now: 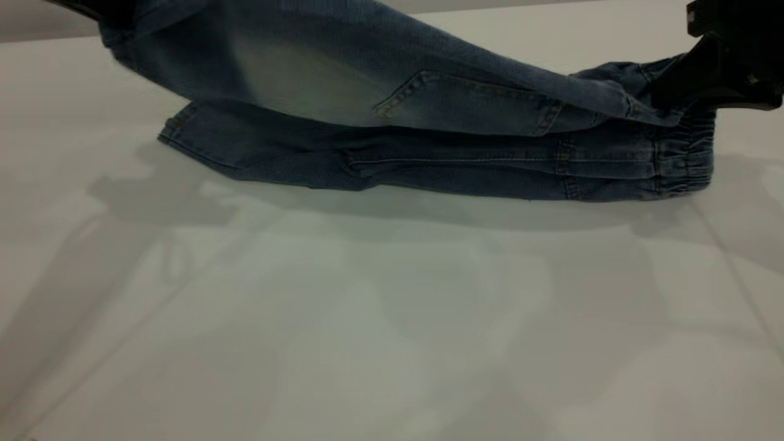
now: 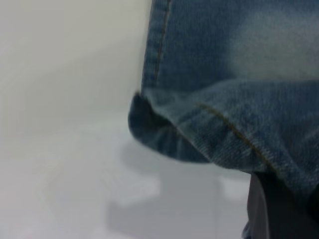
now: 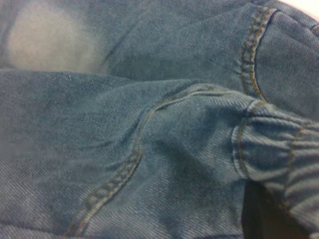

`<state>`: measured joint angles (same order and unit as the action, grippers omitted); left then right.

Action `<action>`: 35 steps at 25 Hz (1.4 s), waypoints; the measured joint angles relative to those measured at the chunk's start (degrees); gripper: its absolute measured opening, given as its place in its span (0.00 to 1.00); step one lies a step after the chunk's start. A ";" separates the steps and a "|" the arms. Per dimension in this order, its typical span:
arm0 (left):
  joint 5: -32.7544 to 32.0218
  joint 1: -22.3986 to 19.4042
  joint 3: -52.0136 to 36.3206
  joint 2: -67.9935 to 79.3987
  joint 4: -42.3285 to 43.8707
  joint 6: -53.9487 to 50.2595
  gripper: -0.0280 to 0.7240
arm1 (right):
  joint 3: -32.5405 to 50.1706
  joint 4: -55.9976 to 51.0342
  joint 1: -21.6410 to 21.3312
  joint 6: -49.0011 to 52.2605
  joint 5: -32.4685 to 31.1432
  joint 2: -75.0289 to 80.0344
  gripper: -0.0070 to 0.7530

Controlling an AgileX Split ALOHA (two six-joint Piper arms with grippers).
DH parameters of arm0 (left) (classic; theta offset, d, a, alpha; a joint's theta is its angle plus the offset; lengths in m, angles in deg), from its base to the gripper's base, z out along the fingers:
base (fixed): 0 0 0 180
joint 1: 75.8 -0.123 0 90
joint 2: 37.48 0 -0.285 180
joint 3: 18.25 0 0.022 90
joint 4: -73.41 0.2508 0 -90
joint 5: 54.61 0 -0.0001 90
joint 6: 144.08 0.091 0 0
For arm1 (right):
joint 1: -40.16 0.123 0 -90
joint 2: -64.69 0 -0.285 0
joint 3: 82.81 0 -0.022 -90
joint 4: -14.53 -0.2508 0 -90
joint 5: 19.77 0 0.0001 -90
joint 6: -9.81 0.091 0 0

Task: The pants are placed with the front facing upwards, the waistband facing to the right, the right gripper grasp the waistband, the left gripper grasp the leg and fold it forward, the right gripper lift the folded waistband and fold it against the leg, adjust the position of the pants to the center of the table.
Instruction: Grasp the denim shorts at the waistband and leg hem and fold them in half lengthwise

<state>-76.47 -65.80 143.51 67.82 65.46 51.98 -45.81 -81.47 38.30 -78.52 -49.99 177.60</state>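
Observation:
The blue denim pants (image 1: 380,92) lie lengthwise on the white table (image 1: 392,318), with the ruched waistband (image 1: 686,165) at the right. The far half is lifted off the table and hangs over the near half, which lies flat. My right gripper (image 1: 674,86) is shut on the raised waistband (image 3: 279,159); one dark finger (image 3: 259,214) shows under the cloth. At the upper left my left gripper (image 1: 101,12) is mostly out of frame, holding up the leg end. The leg hem (image 2: 199,134) drapes over its dark finger (image 2: 271,209) above the table.
Bare white tabletop (image 1: 245,367) spreads in front of the pants, crossed by faint shadows. A thin seam line (image 1: 729,263) runs across the table at the right. The table's far edge (image 1: 37,38) shows at the upper left.

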 joint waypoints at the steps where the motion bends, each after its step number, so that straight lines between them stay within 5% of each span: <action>1: 0.00 0.00 0.33 0.61 0.00 0.00 0.09 | -0.29 0.00 0.00 -0.23 -0.05 0.15 0.06; 16: 2.69 0.00 2.45 3.52 0.21 0.00 0.09 | -2.56 -0.11 0.00 -0.96 0.72 0.55 0.12; 30: 2.54 0.00 2.45 3.52 0.21 0.00 0.09 | -2.56 -0.58 0.00 -0.90 5.07 0.72 0.76; 35: 2.47 0.00 2.45 3.52 0.21 0.00 0.09 | -3.26 -0.51 0.00 -0.71 8.70 -0.62 0.82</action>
<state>-74.00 -65.80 145.96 71.34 65.67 51.98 -49.07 -81.97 38.30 -79.23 -41.29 176.98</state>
